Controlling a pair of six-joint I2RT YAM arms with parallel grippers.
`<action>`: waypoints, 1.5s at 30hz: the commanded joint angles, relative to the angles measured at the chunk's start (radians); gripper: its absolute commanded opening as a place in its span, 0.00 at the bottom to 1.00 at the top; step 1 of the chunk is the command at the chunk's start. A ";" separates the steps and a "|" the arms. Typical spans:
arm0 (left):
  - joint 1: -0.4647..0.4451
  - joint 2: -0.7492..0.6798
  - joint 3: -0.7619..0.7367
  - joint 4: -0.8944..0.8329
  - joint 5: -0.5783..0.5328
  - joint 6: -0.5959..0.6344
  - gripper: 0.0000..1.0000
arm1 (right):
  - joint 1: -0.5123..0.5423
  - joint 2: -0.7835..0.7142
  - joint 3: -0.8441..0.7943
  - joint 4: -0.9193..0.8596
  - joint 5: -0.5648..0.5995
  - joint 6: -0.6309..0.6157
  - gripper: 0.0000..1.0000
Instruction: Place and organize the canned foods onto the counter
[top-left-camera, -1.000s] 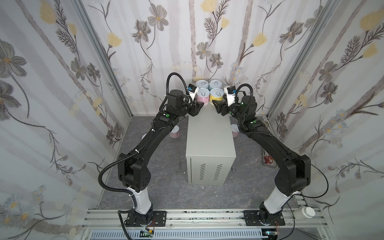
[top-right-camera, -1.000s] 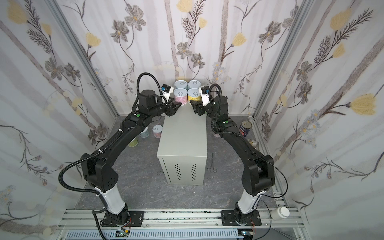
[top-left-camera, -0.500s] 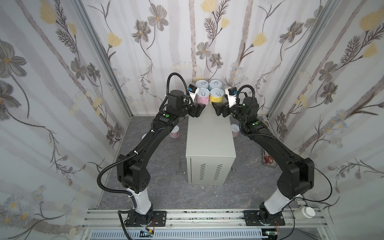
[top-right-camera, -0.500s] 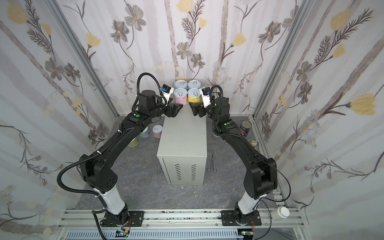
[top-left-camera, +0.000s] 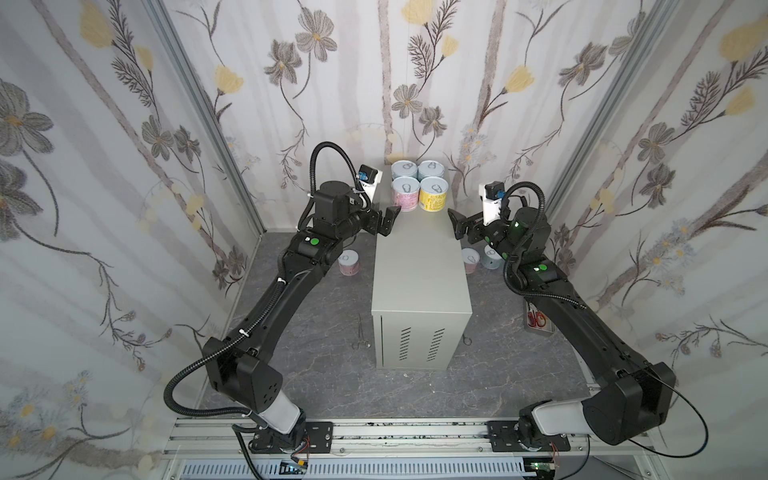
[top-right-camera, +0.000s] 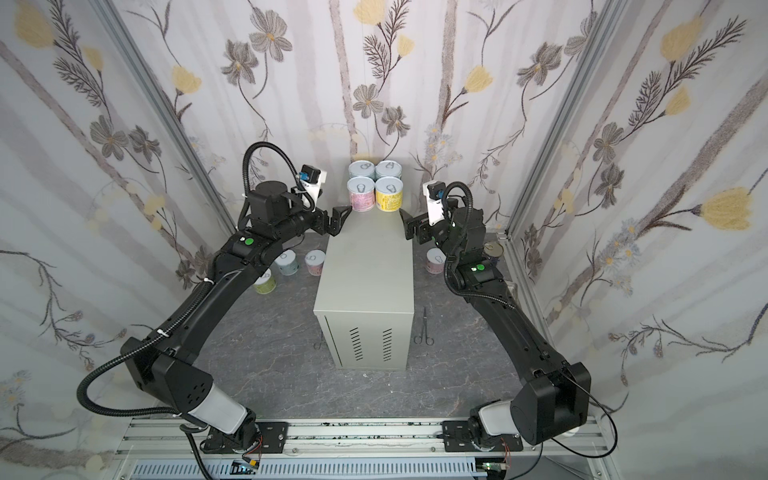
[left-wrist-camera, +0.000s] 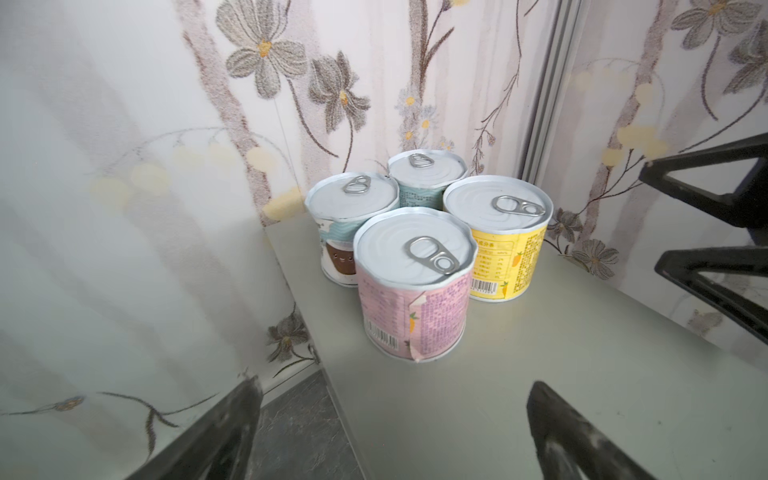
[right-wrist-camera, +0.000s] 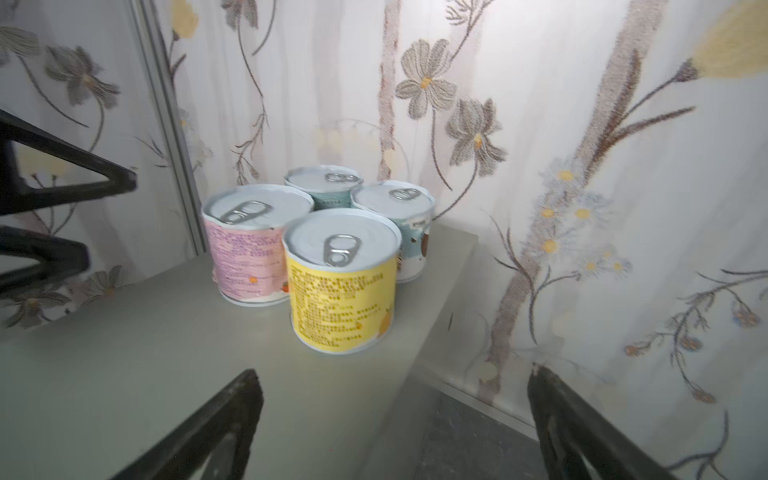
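The counter, a tall light-grey metal cabinet with vent slots on its front, stands upright in the middle of the dark stone-patterned floor, and both black arms reach over its far end from either side. The left gripper hangs at the left edge of the cabinet top with its jaws spread wide and nothing between them; the left wrist view shows bare counter between its two fingers. The right gripper sits at the opposite edge, also wide apart and empty. At the back of the top, near the wall, four short cans stand upright in a tight two-by-two square, touching: a pink can and a yellow can in front, two pale-blue cans behind. Neither gripper touches them. More cans stand on the floor: in a top view a blue can, a pink one and a yellow-green one left of the cabinet, another pink one and a taller dark can to its right. Thin metal forceps lie on the floor just beside the cabinet's right front corner.
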 joint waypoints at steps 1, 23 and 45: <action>0.006 -0.048 -0.034 0.054 -0.065 0.011 1.00 | -0.036 -0.035 -0.031 -0.073 0.135 0.052 1.00; 0.065 -0.256 -0.277 0.084 -0.187 -0.056 1.00 | -0.179 0.531 0.305 -0.531 -0.030 0.357 0.94; 0.207 -0.288 -0.498 0.156 -0.116 -0.152 1.00 | -0.194 0.827 0.530 -0.612 0.105 0.289 0.94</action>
